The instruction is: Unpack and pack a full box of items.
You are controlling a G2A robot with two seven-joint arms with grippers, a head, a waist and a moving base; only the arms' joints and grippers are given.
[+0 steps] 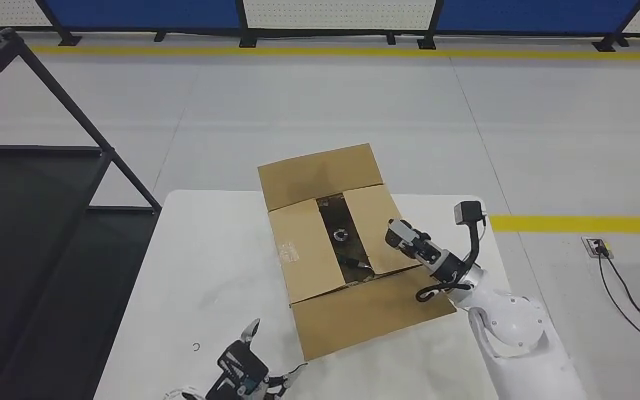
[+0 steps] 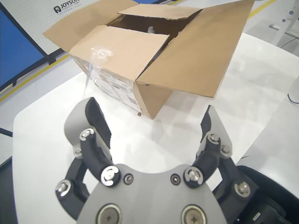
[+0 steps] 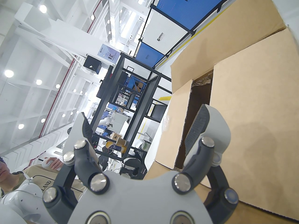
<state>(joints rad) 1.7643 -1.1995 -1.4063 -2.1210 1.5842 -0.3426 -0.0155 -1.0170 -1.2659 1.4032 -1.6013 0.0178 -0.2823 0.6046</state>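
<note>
Surface: white rounded table [image 1: 200, 270], grey floor behind. At 6 o'clock, the left gripper [image 2: 149, 108] hangs near the table edge, jaws spread, empty. Table centre: brown corrugated cardboard box [image 1: 305, 250], outer flaps splayed at 12 and 6, inner flaps half shut. At its 3 o'clock, the right gripper [image 1: 398, 236] gapes, empty, over an inner flap. Judgement: flaps light, stiff, crease-prone; pinch a free edge. Contents too dark to identify.

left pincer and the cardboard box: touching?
Apart. The left wrist view shows the open left pincer short of the cardboard box, with a strip of bare white table between its fingertips and the box's near corner.
</note>
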